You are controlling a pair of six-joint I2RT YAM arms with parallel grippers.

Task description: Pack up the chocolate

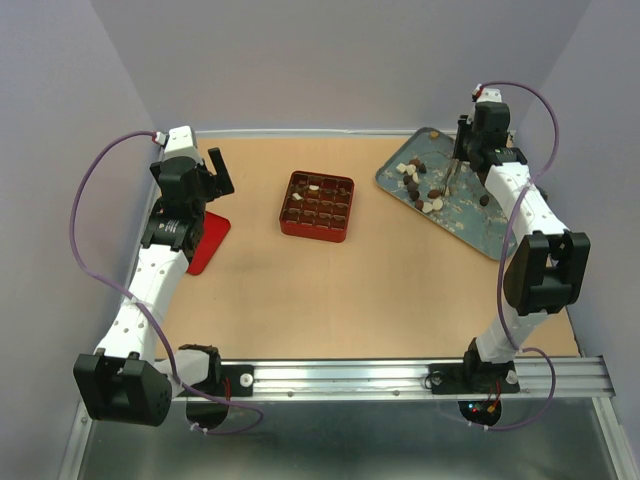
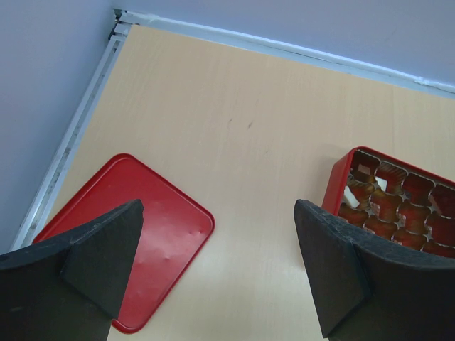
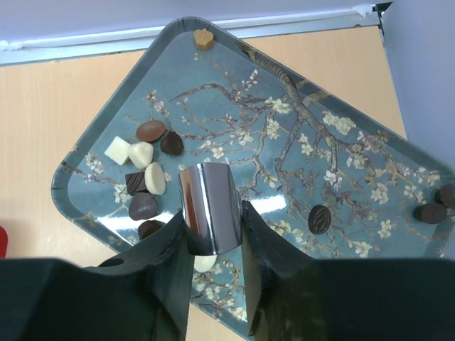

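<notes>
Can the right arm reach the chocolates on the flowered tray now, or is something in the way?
Probably yes. The right tool, shut on metal tongs, hangs directly over the tray, and the chocolates lie uncovered just beside the tongs, with nothing between.

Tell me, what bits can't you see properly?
Red box: left wrist view, cut off by the right edge and a left finger.
Tongs: right wrist view, only a shiny part shows; the rest sits behind the right gripper.
White chocolate: same view, mostly behind that gripper.
</notes>
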